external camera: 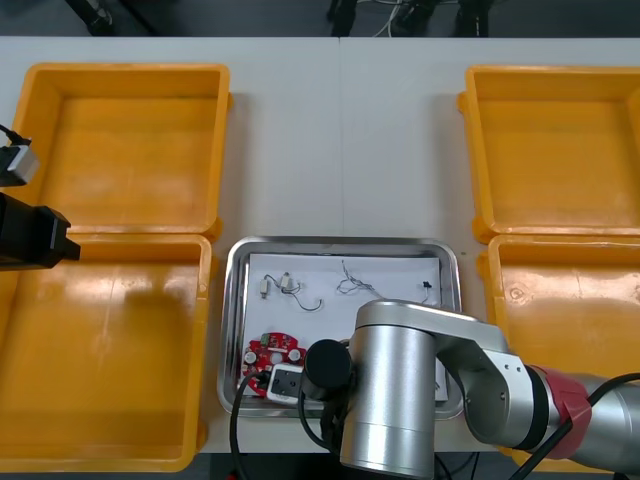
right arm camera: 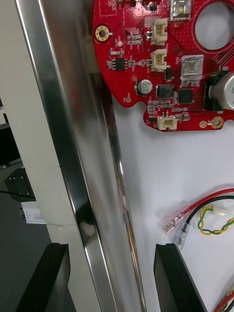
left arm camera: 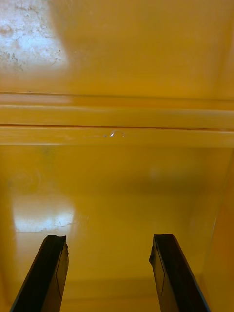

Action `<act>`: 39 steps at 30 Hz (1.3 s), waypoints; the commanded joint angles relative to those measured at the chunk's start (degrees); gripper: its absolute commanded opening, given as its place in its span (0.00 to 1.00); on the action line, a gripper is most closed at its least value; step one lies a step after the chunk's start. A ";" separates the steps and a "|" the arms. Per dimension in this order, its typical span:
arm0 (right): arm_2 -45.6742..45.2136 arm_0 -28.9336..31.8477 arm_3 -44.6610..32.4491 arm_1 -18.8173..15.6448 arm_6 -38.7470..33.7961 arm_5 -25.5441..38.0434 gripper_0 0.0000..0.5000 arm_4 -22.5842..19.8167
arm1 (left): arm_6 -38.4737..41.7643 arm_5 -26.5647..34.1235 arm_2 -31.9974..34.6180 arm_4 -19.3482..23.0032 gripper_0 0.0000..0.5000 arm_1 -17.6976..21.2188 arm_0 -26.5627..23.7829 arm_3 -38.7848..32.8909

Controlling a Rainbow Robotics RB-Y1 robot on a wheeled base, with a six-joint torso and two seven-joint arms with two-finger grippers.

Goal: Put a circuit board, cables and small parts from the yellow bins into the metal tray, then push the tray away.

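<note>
Right gripper (right arm camera: 112, 248) up close from its own wrist camera: black fingers spread wide, nothing between them but the tray's (right arm camera: 63, 122) polished steel rim. One finger hangs outside over the pale table (right arm camera: 29, 122), the other inside over the white lining. Beyond the inner finger lies the circuit board (right arm camera: 161, 63), glossy red and round-edged with a big circular cut-out, white plastic sockets and tiny black chips. Just beside that finger are the cables (right arm camera: 209, 214): a red lead and a black one ending in bright metal crimp tips, plus a yellow-and-green twist.

Over to the left wrist camera: the left gripper (left arm camera: 108, 239) is equally wide open and empty, hovering above a smooth orange-looking bin (left arm camera: 117, 73). A double ridge crosses beyond the fingertips.

Now the overhead picture gives the whole layout, which the close-ups can't. The tray (external camera: 340, 243) sits between the yellow bins (external camera: 100, 440), a rounded rectangle with a mirror rim. The circuit board (external camera: 272, 352) is in its near left corner, thin cables (external camera: 350, 280) and small metal parts (external camera: 287, 283) nearer the far side. The right arm (external camera: 400, 390), a fat brushed-silver cylinder, covers the tray's near edge and hides its own fingers. The left arm (external camera: 30, 235) sits at the left edge, above where the two left bins meet.
</note>
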 commanded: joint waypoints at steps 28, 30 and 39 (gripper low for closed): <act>5.62 3.52 -0.51 1.97 2.42 -2.72 0.84 5.45 | -5.44 0.37 1.65 0.46 1.00 1.12 0.56 -1.75; 5.53 3.52 -0.51 1.97 2.25 -2.72 0.43 5.72 | -5.44 0.37 1.65 0.46 1.00 1.12 0.56 -1.75; 5.53 3.52 -0.51 2.24 1.98 -2.72 0.00 6.51 | -5.44 0.37 1.65 0.46 1.00 1.12 0.56 -1.75</act>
